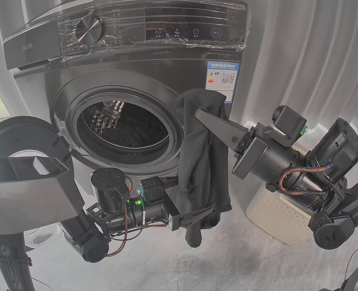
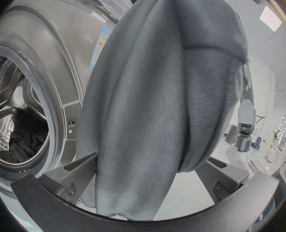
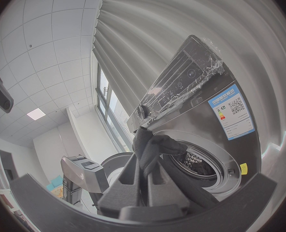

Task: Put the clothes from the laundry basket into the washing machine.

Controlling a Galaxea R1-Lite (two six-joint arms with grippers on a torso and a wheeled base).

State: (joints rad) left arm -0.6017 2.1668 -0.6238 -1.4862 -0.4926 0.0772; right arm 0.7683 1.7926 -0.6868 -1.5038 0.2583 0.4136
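Note:
A dark grey garment [image 1: 203,162] hangs in front of the washing machine [image 1: 118,69], just right of its open drum [image 1: 122,126]. My right gripper [image 1: 201,116] is shut on the garment's top end, and its fingers pinch the cloth [image 3: 149,145] in the right wrist view. Lower down, my left gripper [image 1: 189,199] is open, with its fingers on either side of the hanging lower part of the garment [image 2: 149,97]. Dark clothes [image 2: 20,142] lie inside the drum. The cream laundry basket [image 1: 276,215] stands on the floor at the right, mostly hidden by my right arm.
The round washer door [image 1: 21,142] is swung open to the left. A white curtain [image 1: 308,53] hangs behind and to the right of the machine. Grey tiled floor [image 1: 227,259] lies in front.

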